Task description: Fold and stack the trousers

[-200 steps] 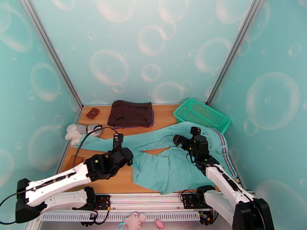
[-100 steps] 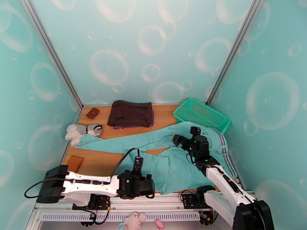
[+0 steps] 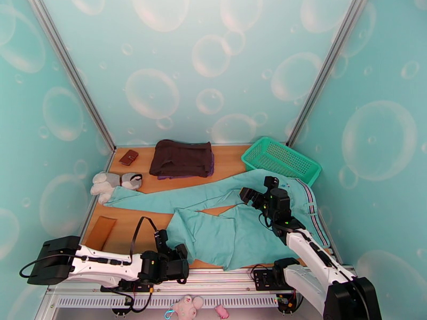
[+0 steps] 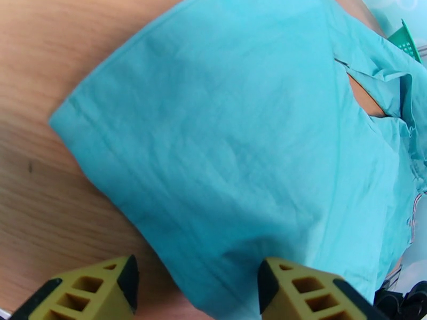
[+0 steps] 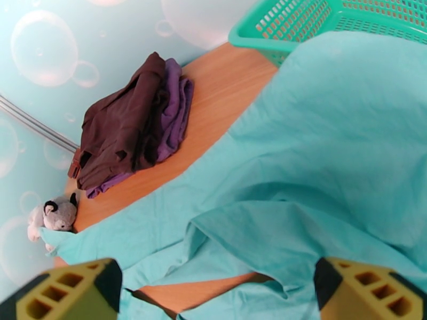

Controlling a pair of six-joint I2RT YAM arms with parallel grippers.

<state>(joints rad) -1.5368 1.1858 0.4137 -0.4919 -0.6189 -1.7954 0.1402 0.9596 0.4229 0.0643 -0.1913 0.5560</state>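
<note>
The teal trousers [image 3: 235, 230] lie spread across nearly the whole width of the table, striped waistband [image 3: 315, 214] at the right edge. One leg stretches left to a plush toy. The other leg is doubled toward the near edge. My left gripper [image 3: 180, 262] is low at the near edge, just off that leg's corner. In the left wrist view the left gripper [image 4: 195, 292] is open, and the hem of the trousers [image 4: 235, 156] runs down between its yellow fingers [image 4: 304, 289]. My right gripper [image 3: 248, 194] hovers open above the crotch area. The right wrist view shows the right gripper [image 5: 219, 294] wide over the trousers [image 5: 331, 156].
A dark brown folded garment [image 3: 181, 158] on purple cloth lies at the back. A green mesh basket [image 3: 281, 158] stands at the back right, touching the trousers. A plush toy [image 3: 107, 183], a small brown wallet [image 3: 128, 157] and a brown card [image 3: 102, 230] sit along the left side.
My left arm has swung down from mid-table to the near edge and drawn back left. The near trouser leg now lies wider and flatter. The right arm has stayed put.
</note>
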